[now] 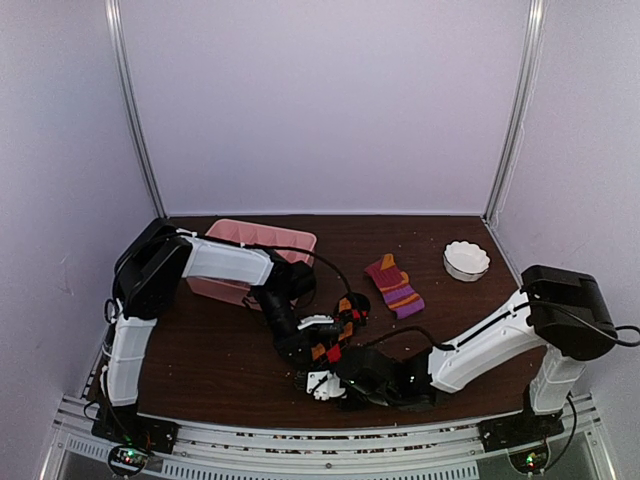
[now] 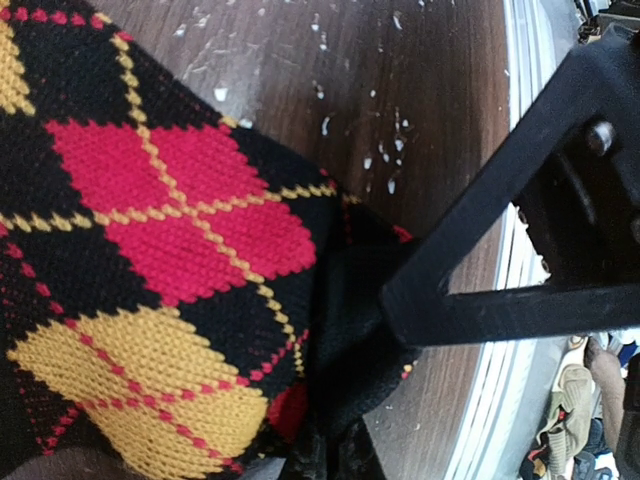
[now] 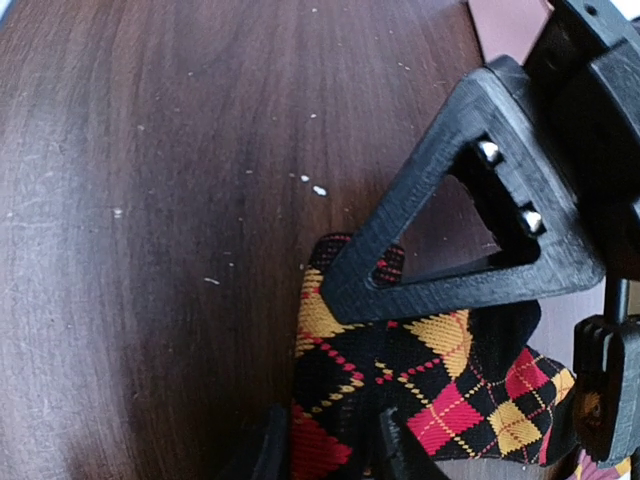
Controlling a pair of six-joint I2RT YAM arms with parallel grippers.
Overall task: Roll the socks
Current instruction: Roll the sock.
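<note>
Two socks are in view. A black argyle sock [image 1: 342, 322] with red and yellow diamonds lies near the front middle of the table, between both grippers. My left gripper [image 1: 318, 338] is shut on its bunched black end [image 2: 350, 380]. My right gripper [image 3: 332, 455] comes from the opposite side, and its two fingers [image 3: 270, 452] close round the same end of the sock. The left gripper's black triangular finger [image 3: 400, 290] lies across the sock in the right wrist view. A striped purple and orange sock [image 1: 393, 285] lies flat and untouched farther back.
A pink tray [image 1: 250, 238] stands at the back left, behind the left arm. A small white bowl [image 1: 466, 260] sits at the back right. The table's front edge and metal rail [image 2: 500, 400] run close by the grippers. White specks dot the dark wood.
</note>
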